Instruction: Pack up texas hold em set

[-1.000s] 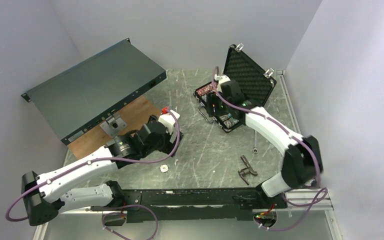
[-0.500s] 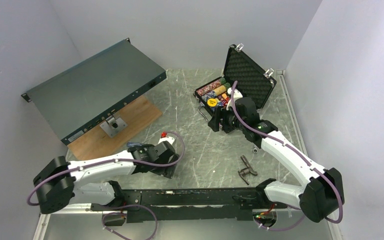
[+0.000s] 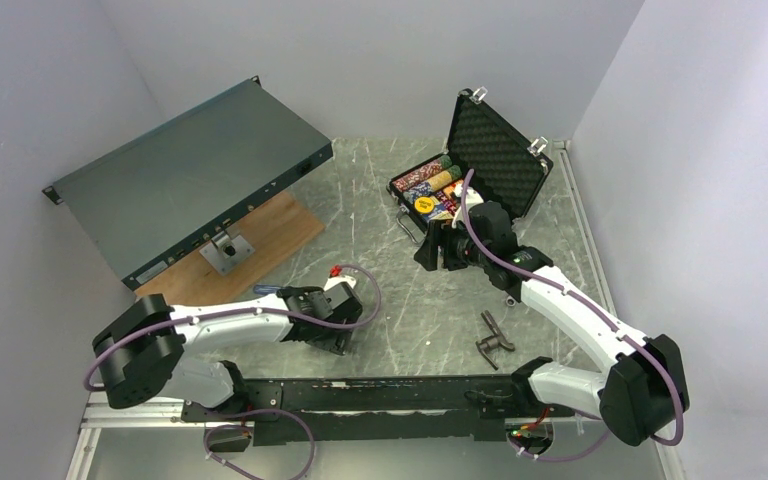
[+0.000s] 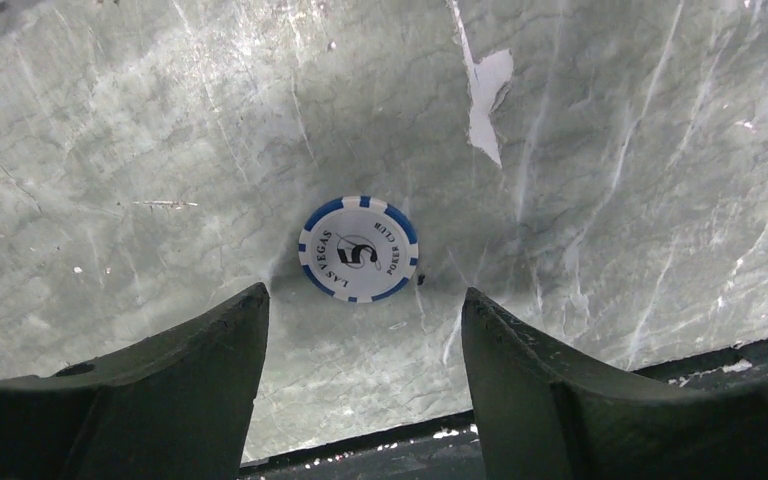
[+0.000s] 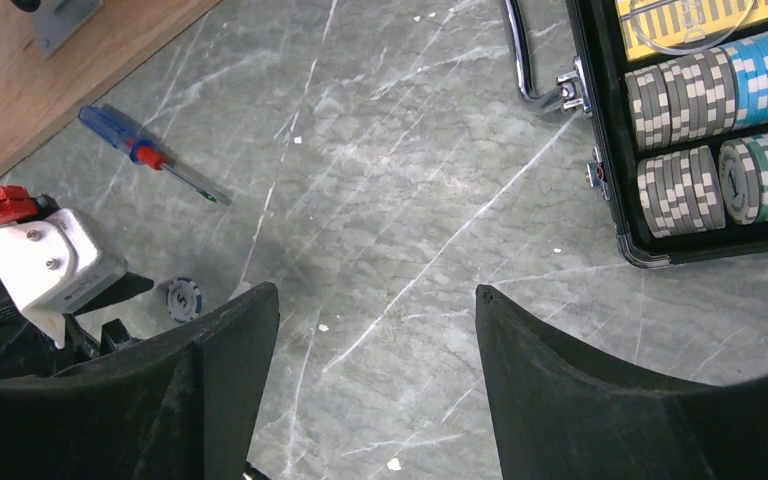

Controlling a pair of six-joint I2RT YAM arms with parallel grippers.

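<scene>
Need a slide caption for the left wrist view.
Open left gripper poised over a blue-and-white poker chip lying flat on the marbled table.

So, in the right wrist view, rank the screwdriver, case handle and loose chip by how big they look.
Largest: screwdriver.
Next: case handle, but the picture's top edge crops it, so that order is unsure.
Smallest, clearly: loose chip.
</scene>
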